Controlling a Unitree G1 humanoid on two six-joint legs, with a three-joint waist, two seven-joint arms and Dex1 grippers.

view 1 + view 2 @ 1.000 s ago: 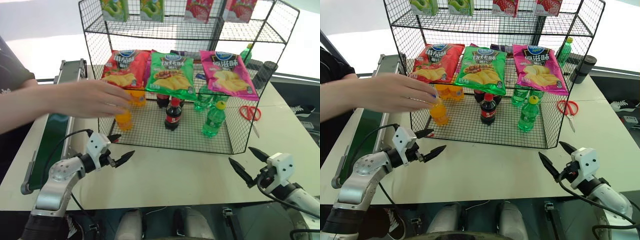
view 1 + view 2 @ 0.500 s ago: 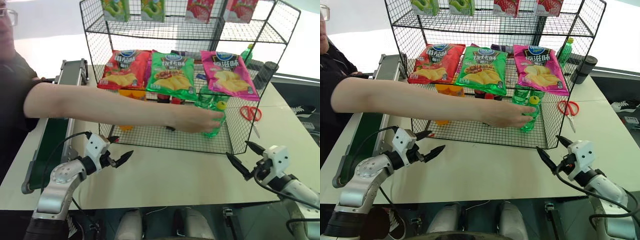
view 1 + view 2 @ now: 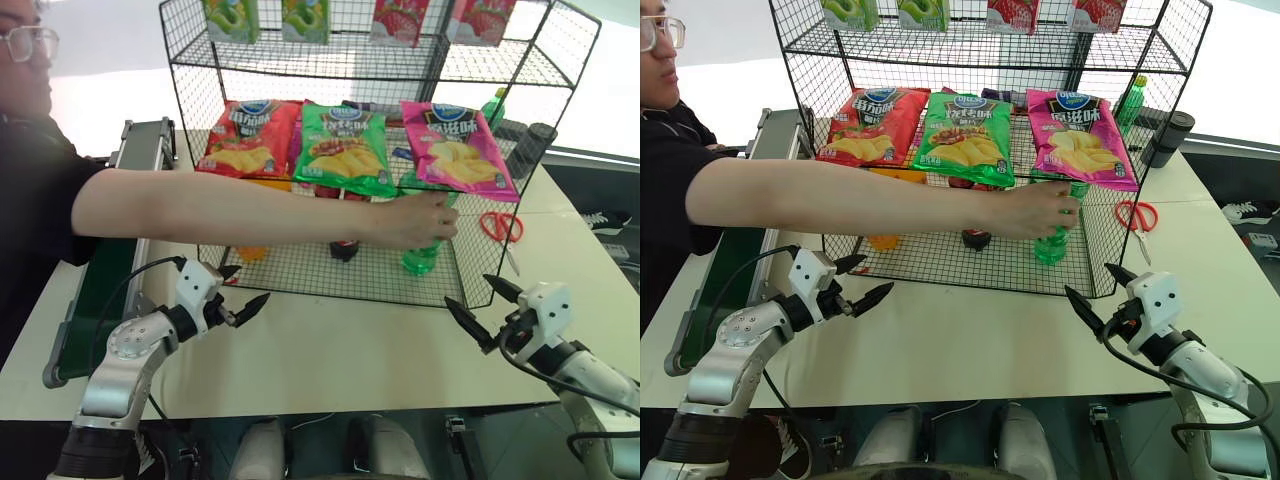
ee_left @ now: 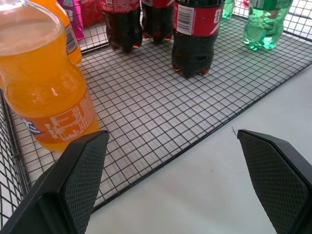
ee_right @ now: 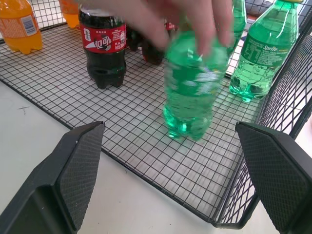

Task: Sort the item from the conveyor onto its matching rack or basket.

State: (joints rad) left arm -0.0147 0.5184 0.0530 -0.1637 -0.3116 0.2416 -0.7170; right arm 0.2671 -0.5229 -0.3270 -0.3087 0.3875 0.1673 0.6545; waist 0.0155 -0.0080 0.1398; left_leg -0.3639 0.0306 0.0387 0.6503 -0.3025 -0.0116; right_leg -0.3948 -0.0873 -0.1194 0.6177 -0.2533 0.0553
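The right wrist view shows this: a person's hand (image 5: pixel 195 19) clasps the top of the green bottle (image 5: pixel 192 90), which stands on the bottom wire shelf of the rack (image 5: pixel 146 151) just past the right gripper (image 5: pixel 168 170), between its two wide-spread fingers, apart from both. A cola bottle (image 5: pixel 103 53) stands beyond that gripper's one finger, and a second green bottle (image 5: pixel 261 53) beyond the other, near the rack's side wall. The left wrist view shows an orange bottle (image 4: pixel 41 83) close ahead of the left gripper (image 4: pixel 170 180), near one finger, with the cola bottle farther ahead and the green one well off toward the far corner. From the head, both grippers hover over the white table (image 3: pixel 330 350) in front of the rack, fingers wide, holding nothing; the person's arm (image 3: pixel 240 215) reaches across the rack front, and the conveyor (image 3: pixel 105 285) lies outward of the left gripper.
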